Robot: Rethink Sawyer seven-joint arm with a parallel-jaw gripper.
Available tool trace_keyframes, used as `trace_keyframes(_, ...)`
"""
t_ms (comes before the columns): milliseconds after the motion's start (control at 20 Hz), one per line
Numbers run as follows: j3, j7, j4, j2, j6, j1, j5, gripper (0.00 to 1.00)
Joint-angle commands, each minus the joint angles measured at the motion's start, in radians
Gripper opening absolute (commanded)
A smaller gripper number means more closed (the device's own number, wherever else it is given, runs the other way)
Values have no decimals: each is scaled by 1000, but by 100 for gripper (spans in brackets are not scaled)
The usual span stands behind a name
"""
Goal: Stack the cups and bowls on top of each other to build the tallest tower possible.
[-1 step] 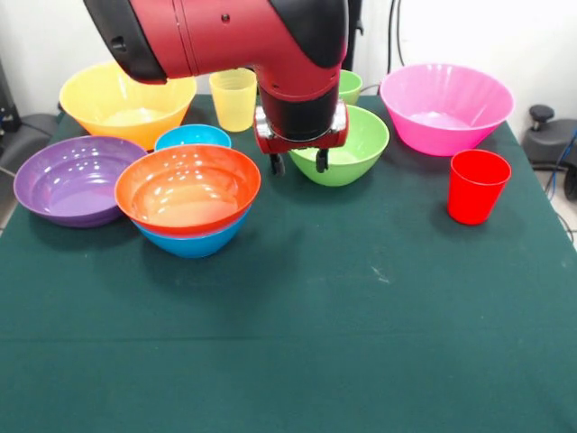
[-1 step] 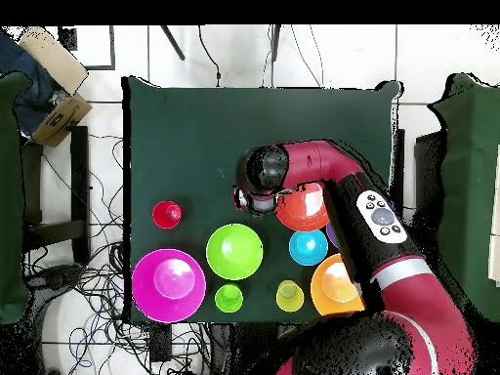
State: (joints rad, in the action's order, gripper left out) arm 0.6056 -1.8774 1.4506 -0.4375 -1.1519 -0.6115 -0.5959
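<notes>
My gripper [image 1: 299,166] hangs open and empty just above the cloth, between the red-orange bowl [image 1: 187,188] and the green bowl [image 1: 347,144]. The red-orange bowl sits nested in the big blue bowl [image 1: 192,242], a two-bowl tower. The purple bowl [image 1: 77,178], small blue bowl [image 1: 192,138] and yellow-orange bowl [image 1: 126,101] stand to its left and behind. Behind the arm is the yellow cup [image 1: 233,97]; the light green cup [image 1: 350,86] peeks out behind the green bowl. The pink bowl [image 1: 446,106] and red cup [image 1: 477,185] stand at right.
In the overhead view the arm [image 2: 332,176] covers the purple bowl and part of the red-orange bowl [image 2: 303,207]. The red cup [image 2: 167,214] stands apart from the pink bowl [image 2: 169,284]. Dark green cloth [image 1: 297,343] covers the table; cables and boxes lie on the floor around it.
</notes>
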Motion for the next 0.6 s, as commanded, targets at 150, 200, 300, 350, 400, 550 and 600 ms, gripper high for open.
trace_keyframes(150, -35, 79, -85, 14, -78, 20, 18, 100)
trace_keyframes(200, -25, 91, -46, -21, -78, 4, 31, 100)
trace_keyframes(300, -18, 110, 37, -98, -87, -20, 48, 100)
trace_keyframes(350, -18, 117, 66, -127, -91, -24, 51, 100)
trace_keyframes(400, -18, 120, 86, -145, -94, -27, 53, 100)
trace_keyframes(550, -15, 123, 123, -170, -89, -30, 59, 100)
trace_keyframes(600, -14, 121, 134, -175, -79, -32, 61, 100)
